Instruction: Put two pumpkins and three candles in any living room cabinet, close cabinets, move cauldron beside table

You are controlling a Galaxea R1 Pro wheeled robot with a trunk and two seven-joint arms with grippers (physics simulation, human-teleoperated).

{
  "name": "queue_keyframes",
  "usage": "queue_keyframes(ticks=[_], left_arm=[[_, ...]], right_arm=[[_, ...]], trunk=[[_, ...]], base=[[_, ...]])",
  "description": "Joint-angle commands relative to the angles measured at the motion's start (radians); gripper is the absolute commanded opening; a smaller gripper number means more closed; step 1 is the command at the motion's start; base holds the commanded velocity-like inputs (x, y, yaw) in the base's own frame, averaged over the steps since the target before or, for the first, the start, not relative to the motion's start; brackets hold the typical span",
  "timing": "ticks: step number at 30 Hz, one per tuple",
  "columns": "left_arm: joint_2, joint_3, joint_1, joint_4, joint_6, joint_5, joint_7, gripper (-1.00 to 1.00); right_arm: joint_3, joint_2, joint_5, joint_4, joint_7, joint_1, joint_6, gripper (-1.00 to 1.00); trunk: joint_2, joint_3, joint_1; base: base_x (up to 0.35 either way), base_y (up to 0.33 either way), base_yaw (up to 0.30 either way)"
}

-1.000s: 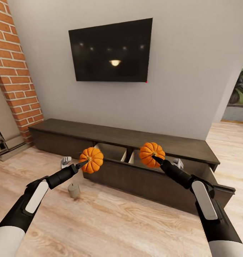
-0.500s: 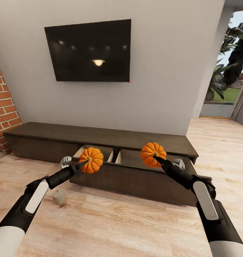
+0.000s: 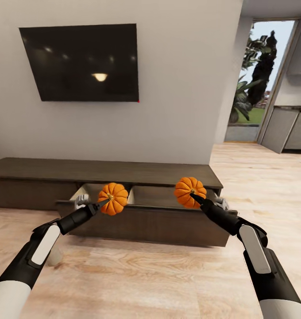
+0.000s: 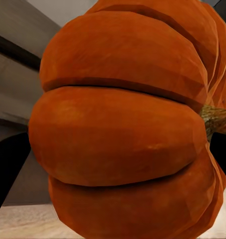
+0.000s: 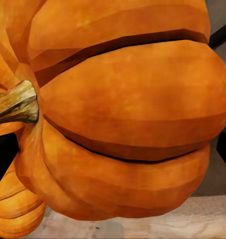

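Note:
Two orange pumpkins hang in the air in front of the cabinet, a long low dark brown unit under the wall. My left gripper is shut on the left pumpkin at its stem. At the same height, the right pumpkin sits in my right gripper, also shut at the stem. Each wrist view looks close onto a ribbed pumpkin. The cabinet's wide drawer front is pulled out, showing pale insides behind both pumpkins. A beige candle stands on the floor, partly hidden by my left arm.
A black TV hangs on the wall above the cabinet. The small white-grey shapes in front of the open drawer are parts of my grippers. Light wood floor runs right toward a glass door and grey units.
The camera has swung right, so cabinet, TV and candle have slid left in the picture and the brick chimney has left it. Both arms keep the same pose, holding the pumpkins.

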Motion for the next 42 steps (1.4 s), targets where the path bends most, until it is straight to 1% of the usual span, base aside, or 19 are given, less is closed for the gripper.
queue_keyframes(ticks=[1, 6, 12, 18, 27, 33, 42], left_arm=[[0.0, 0.002, 0.0, -0.001, 0.01, 0.014, -0.001, -1.0], [0.0, 0.002, 0.0, -0.001, 0.01, 0.014, -0.001, -1.0], [0.0, 0.002, 0.0, -0.003, 0.009, 0.014, -0.002, -1.0], [0.0, 0.002, 0.0, -0.004, 0.009, 0.014, -0.002, -1.0], [0.0, 0.002, 0.0, -0.004, 0.009, 0.014, -0.002, -1.0], [0.0, 0.002, 0.0, -0.004, 0.008, 0.014, -0.001, -1.0], [0.0, 0.002, 0.0, -0.003, 0.008, 0.013, -0.001, -1.0]], right_arm=[[-0.002, 0.0, -0.007, 0.0, 0.005, -0.001, 0.006, -1.0], [0.0, 0.002, -0.007, -0.002, 0.001, -0.001, 0.005, -1.0], [0.0, 0.002, -0.009, -0.003, -0.002, -0.001, 0.006, -1.0], [0.0, 0.002, -0.01, -0.003, -0.002, -0.001, 0.006, -1.0], [0.0, 0.002, -0.01, -0.003, -0.002, -0.001, 0.006, -1.0], [0.0, 0.002, -0.01, -0.003, -0.001, -0.001, 0.006, -1.0], [0.0, 0.002, -0.009, -0.003, -0.001, -0.001, 0.006, -1.0]], trunk=[[0.0, -0.001, 0.0], [0.0, -0.001, 0.0], [0.0, -0.001, 0.0], [0.0, -0.001, 0.0], [0.0, -0.001, 0.0], [0.0, -0.001, 0.0], [0.0, -0.001, 0.0]], base=[[0.0, -0.147, -0.207], [0.0, -0.186, -0.099], [0.0, -0.067, -0.014], [0.038, -0.22, -0.001], [0.182, -0.178, 0.0], [0.244, -0.056, 0.0], [0.095, -0.014, 0.0]])
